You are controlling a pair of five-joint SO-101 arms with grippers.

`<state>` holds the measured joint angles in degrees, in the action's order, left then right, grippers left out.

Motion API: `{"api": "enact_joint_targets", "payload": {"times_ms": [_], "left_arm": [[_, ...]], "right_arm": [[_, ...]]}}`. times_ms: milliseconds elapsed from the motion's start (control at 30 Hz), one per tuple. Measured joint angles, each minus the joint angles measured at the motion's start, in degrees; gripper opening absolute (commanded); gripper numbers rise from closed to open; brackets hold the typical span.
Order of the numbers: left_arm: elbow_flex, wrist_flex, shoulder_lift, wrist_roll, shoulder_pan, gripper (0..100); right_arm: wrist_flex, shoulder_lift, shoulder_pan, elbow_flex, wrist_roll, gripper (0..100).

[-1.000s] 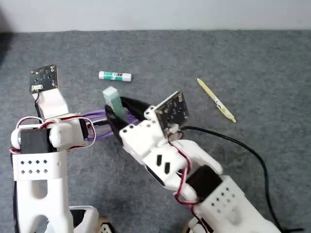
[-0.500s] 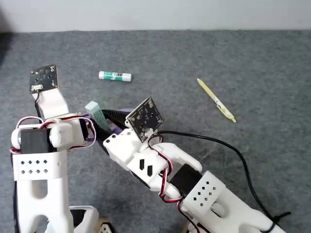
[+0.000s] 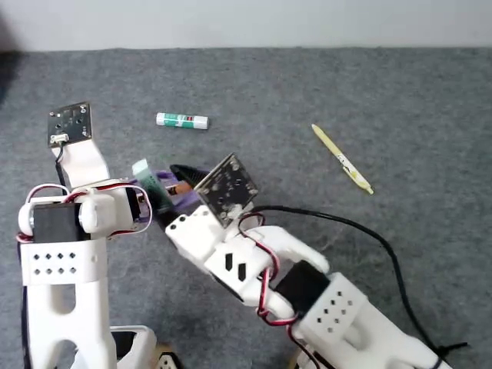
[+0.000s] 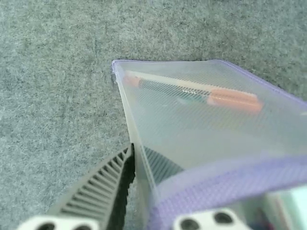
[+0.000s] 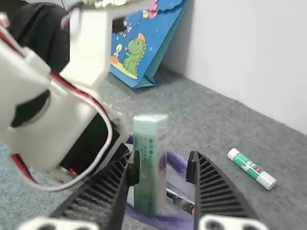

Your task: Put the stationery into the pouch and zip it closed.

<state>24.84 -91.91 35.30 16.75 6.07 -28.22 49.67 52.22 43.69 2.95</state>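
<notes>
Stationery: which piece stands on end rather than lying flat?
The pale green eraser, upright between the right gripper's jaws at the pouch; the glue stick and yellow pen lie flat on the carpet.

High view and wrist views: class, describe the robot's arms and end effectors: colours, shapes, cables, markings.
The left arm and right arm have white blocky shells with black motors, small round holes and red-and-white wires. A black cable trails from the right arm. Each wrist bears a dark circuit board. The right end effector has black ribbed fingers.
</notes>
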Motion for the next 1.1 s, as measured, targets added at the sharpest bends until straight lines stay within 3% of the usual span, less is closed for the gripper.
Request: {"api": "enact_joint_targets", "payload": {"times_ms": [300,800,1100], "left_arm": [[0.00,0.00,0.00,0.00,0.00,1],[0.00,0.53,0.00,0.53,0.00,1],[0.35,0.53,0.00,0.09,-0.44,1]], "right_arm": [[-6.15,1.41,-1.67,-1.49,0.00,17.2],[6.95,-11.34,-4.22,-3.08,-3.52,17.3],[-9.49,1.23,-5.80,-2.73,-3.52,17.3]]}}
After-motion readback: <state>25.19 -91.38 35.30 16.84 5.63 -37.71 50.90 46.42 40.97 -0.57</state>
